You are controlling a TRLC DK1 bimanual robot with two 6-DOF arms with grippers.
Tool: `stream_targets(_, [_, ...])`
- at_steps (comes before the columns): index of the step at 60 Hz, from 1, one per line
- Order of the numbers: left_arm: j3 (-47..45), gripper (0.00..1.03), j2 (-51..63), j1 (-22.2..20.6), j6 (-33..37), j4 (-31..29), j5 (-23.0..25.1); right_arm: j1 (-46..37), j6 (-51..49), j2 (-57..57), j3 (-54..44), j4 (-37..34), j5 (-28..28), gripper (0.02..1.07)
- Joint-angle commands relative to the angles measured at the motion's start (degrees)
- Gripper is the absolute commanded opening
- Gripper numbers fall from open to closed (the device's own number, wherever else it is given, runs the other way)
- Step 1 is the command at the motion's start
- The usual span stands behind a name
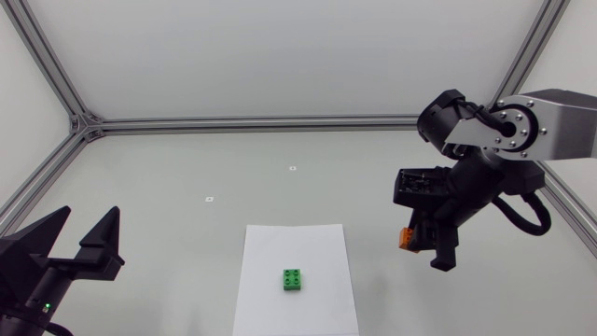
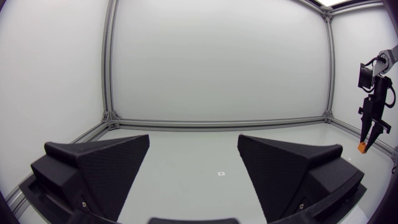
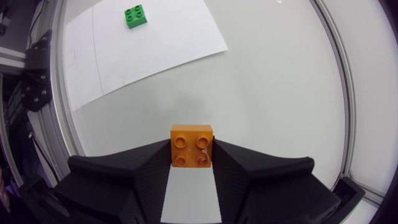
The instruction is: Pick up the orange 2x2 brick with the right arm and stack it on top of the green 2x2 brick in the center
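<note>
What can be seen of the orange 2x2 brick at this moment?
The orange 2x2 brick is a glossy, plastic-looking square block with four round studs, all showing in the right wrist view. It is clamped at the tips of the right gripper, one black finger against each of two opposite sides, studs facing the wrist camera. It seems held off the table, beside the white paper sheet on the right arm's side, apart from the green brick. Nothing else touches it.
</note>
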Motion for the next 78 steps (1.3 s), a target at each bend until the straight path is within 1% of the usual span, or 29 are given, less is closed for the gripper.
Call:
stream_targets(1, [-2.35,0.99,-0.45,0.31,0.73,-0.76,0.25,5.56,3.81,-2.16,-1.89,-0.9,0.52,0.22])
stream_targets(4, [-2.35,0.99,-0.45,0.31,0.73,-0.84,0.25,10.31,6.8,-2.42,-2.15,-0.9,1.31,0.21])
stream_targets(9, [-2.35,0.99,-0.45,0.31,0.73,-0.84,0.25,17.34,11.37,-1.37,-2.24,-0.02,1.83,0.16])
stream_targets(14, [-2.35,0.99,-0.45,0.31,0.73,-0.84,0.25,21.73,13.56,-0.31,-1.98,2.09,2.36,0.16])
stream_targets(17, [-2.35,0.99,-0.45,0.31,0.73,-0.76,0.25,23.58,14.27,1.36,-1.28,3.32,2.98,0.14])
stream_targets(23, [-2.35,0.99,-0.45,0.31,0.73,-0.84,0.25,25.6,15.67,4.34,-0.04,5.78,2.98,0.12])
stream_targets(28, [-2.35,0.99,-0.45,0.31,0.73,-0.84,0.34,26.92,16.47,7.68,0.75,8.51,2.98,0.12])
stream_targets(35, [-2.35,0.99,-0.45,0.31,0.73,-0.84,0.25,28.33,16.64,11.73,2.94,10.44,3.06,0.12])
stream_targets(53, [-2.35,0.99,-0.45,0.31,0.73,-0.84,0.25,31.31,16.11,21.13,10.5,11.32,4.73,0.12])
stream_targets(72, [-2.35,0.99,-0.45,0.31,0.73,-0.84,0.25,32.81,14.27,25.7,15.51,10.62,4.73,0.11])
stream_targets(75, [-2.35,0.99,-0.45,0.31,0.73,-0.84,0.25,32.98,13.92,25.97,15.51,10.71,4.65,0.09])
stream_targets(78, [-2.35,0.99,-0.45,0.31,0.73,-0.84,0.25,32.98,13.65,26.14,15.6,10.71,4.56,0.08])
